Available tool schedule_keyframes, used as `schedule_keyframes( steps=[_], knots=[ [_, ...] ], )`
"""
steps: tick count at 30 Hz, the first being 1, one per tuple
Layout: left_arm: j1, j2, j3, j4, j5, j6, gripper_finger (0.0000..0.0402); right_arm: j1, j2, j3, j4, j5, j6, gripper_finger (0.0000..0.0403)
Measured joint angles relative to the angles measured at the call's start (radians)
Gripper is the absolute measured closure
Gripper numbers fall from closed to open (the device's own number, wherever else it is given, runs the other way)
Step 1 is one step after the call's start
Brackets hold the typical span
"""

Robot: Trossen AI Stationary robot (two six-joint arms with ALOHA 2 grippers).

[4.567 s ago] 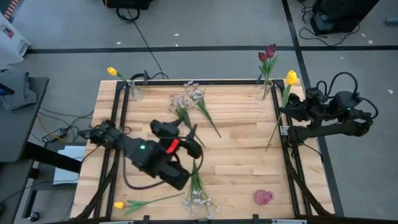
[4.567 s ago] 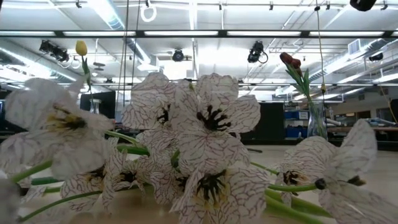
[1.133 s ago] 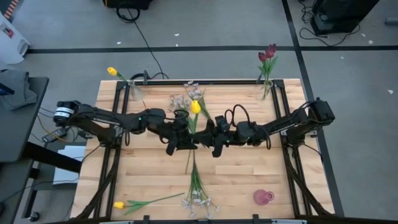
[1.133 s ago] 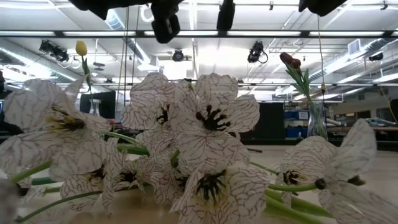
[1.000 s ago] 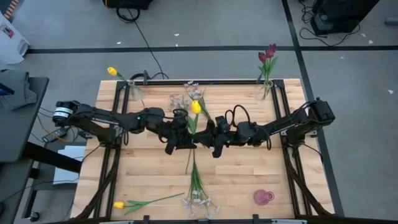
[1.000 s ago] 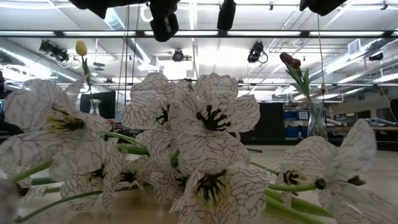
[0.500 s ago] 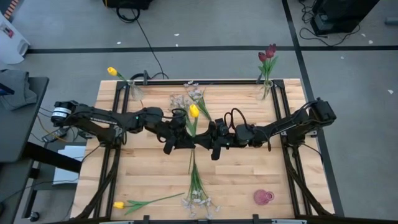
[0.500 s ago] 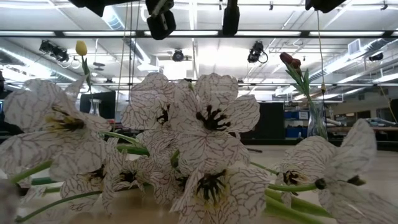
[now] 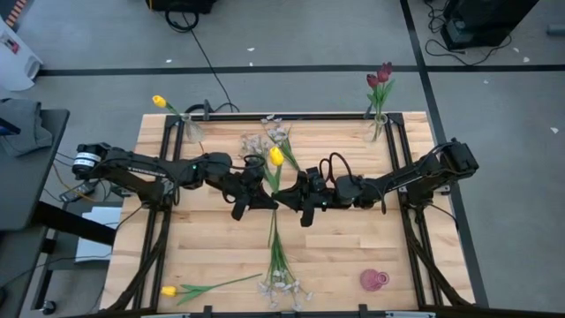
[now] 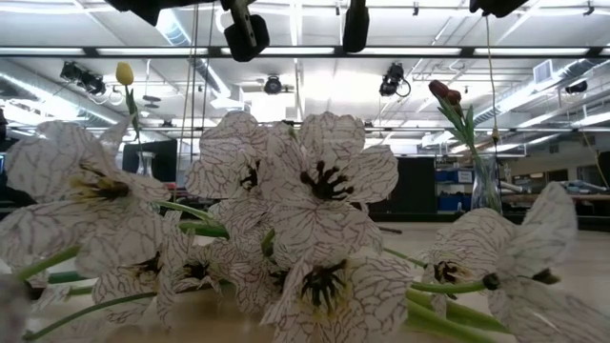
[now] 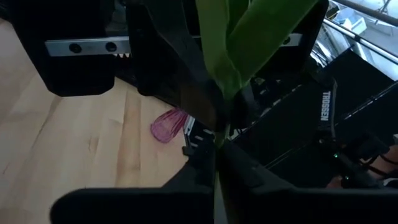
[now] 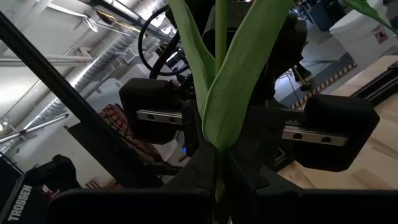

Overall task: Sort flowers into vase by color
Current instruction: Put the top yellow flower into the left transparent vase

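You are handing a yellow tulip [image 9: 275, 157] from one arm to the other above the middle of the table [image 9: 353, 247]. The left gripper [image 9: 261, 198] and the right gripper [image 9: 293, 201] are meeting face to face around its green stem, and in both wrist views each pair of jaws is clenched on that stem, the leaves fanning out just past them. So both arms are gripping the same flower right now.

To do this step well, be letting only one side go, and only once the other grip is firm; judging by the layout, the left arm is the one taking over, since the vase [image 9: 192, 131] with a yellow tulip is standing at the far left corner. Be keeping the stem straight between the two grips so it is not bending or twisting. Be lifting clear of the whitish sprays [image 9: 265, 141] lying near the far edge and the spray [image 9: 281, 281] at the near edge. The dark red tulips [image 9: 380, 78] are sitting in the far right vase.

The only readable writing is "TROSSEN", printed in white on an arm housing in both wrist views.
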Motion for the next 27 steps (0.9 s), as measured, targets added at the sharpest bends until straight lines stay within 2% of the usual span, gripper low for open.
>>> schedule_keyframes(
  steps=[5,9,20,27],
  knots=[
    [0.0,0.0,0.0,-0.003,-0.002,0.0,0.0387,-0.004,0.0,0.0,-0.001,-0.004,-0.001,0.0367],
    [0.002,0.0,0.0,-0.036,-0.006,0.0,0.0396,-0.005,-0.002,-0.001,-0.013,-0.008,-0.018,0.0339],
    [0.041,-0.006,0.0,-0.054,-0.006,-0.007,0.0399,-0.014,-0.062,-0.001,-0.113,-0.009,-0.047,0.0202],
    [0.077,-0.041,-0.003,-0.087,-0.016,-0.034,0.04,-0.057,-0.211,0.001,-0.343,-0.002,-0.095,0.0126]
  ],
)
